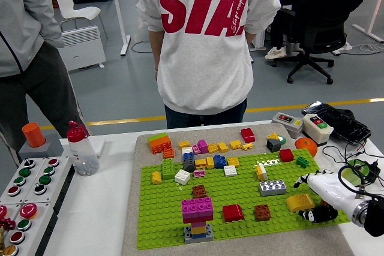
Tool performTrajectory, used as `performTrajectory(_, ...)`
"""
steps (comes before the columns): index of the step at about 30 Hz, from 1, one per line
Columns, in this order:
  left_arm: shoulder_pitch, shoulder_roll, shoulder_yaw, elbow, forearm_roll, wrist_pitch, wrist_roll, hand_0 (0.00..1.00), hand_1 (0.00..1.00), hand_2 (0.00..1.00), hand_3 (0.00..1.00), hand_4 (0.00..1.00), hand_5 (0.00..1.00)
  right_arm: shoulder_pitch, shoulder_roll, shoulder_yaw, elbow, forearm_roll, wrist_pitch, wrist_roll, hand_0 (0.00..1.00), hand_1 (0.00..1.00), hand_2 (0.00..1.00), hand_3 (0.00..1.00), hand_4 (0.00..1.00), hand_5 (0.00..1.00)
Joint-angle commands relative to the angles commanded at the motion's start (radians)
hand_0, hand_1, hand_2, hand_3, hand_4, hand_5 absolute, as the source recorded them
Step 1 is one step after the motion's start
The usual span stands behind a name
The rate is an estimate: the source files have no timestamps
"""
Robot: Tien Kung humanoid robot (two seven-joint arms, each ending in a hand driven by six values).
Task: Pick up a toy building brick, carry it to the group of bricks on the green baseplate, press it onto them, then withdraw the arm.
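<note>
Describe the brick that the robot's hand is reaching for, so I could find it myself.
Start at the green baseplate covering most of the grey mat and go to its near right corner, where the robot's white right hand comes in. The yellow brick lies just left of the black fingertips. It is the only yellow piece with a rounded, sloping top; the brown brick beside it is square and studded.
</note>
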Motion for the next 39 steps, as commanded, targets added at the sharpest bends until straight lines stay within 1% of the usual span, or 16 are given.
performTrajectory(7,0.000,0.000,0.001,0.000,-0.001,0.000,0.000,0.653,0.686,0.676,0.573,0.281,0.998,0.013,0.010,-0.021,-0.025,-0.009,-0.014,0.005,0.957,0.813,0.817,0.734,0.786,0.271)
performTrajectory(8,0.000,0.000,0.002,0.000,-0.001,0.000,0.000,0.652,0.685,0.674,0.572,0.282,0.998,0.014,0.012,-0.022,-0.030,-0.010,-0.016,0.006,0.944,0.800,0.800,0.725,0.764,0.243)
performTrajectory(13,0.002,0.000,0.003,0.000,-0.001,0.000,0.000,0.652,0.685,0.674,0.572,0.282,0.998,0.017,0.017,-0.023,-0.043,-0.014,-0.021,0.006,0.944,0.800,0.800,0.725,0.764,0.243)
performTrajectory(14,0.002,0.000,0.003,0.000,-0.001,0.000,0.000,0.652,0.685,0.674,0.571,0.282,0.998,0.018,0.017,-0.023,-0.046,-0.014,-0.021,0.005,0.933,0.792,0.781,0.705,0.728,0.217)
performTrajectory(19,0.002,0.000,0.004,0.000,-0.003,0.000,0.000,0.652,0.685,0.674,0.571,0.282,0.998,0.018,0.020,-0.024,-0.062,-0.014,-0.032,0.002,0.933,0.792,0.781,0.705,0.728,0.217)
performTrajectory(20,0.003,0.000,0.004,0.000,-0.003,0.000,0.000,0.652,0.685,0.674,0.571,0.282,0.998,0.017,0.019,-0.025,-0.064,-0.014,-0.034,0.002,0.920,0.784,0.768,0.681,0.708,0.200)
performTrajectory(25,0.003,-0.001,0.004,0.000,-0.003,-0.001,0.001,0.652,0.685,0.674,0.571,0.282,0.998,0.017,0.018,-0.029,-0.074,-0.015,-0.046,0.007,0.920,0.784,0.768,0.681,0.708,0.200)
performTrajectory(26,0.003,-0.001,0.003,0.000,-0.003,-0.001,0.001,0.652,0.685,0.674,0.571,0.283,0.998,0.017,0.018,-0.029,-0.076,-0.016,-0.047,0.008,0.910,0.768,0.748,0.661,0.682,0.175)
performTrajectory(37,0.004,-0.001,0.002,0.000,-0.003,-0.001,0.000,0.650,0.685,0.673,0.571,0.283,0.998,0.020,0.018,-0.041,-0.089,-0.012,-0.050,0.021,0.902,0.764,0.733,0.644,0.681,0.178)
performTrajectory(38,0.004,-0.001,0.002,0.000,-0.002,-0.001,0.000,0.652,0.685,0.673,0.572,0.283,0.998,0.020,0.018,-0.042,-0.090,-0.012,-0.054,0.023,0.893,0.758,0.731,0.610,0.670,0.167)
performTrajectory(39,0.004,-0.001,0.002,0.000,-0.002,-0.001,0.001,0.652,0.685,0.673,0.572,0.283,0.998,0.020,0.019,-0.042,-0.091,-0.013,-0.056,0.025,0.893,0.758,0.731,0.610,0.670,0.167)
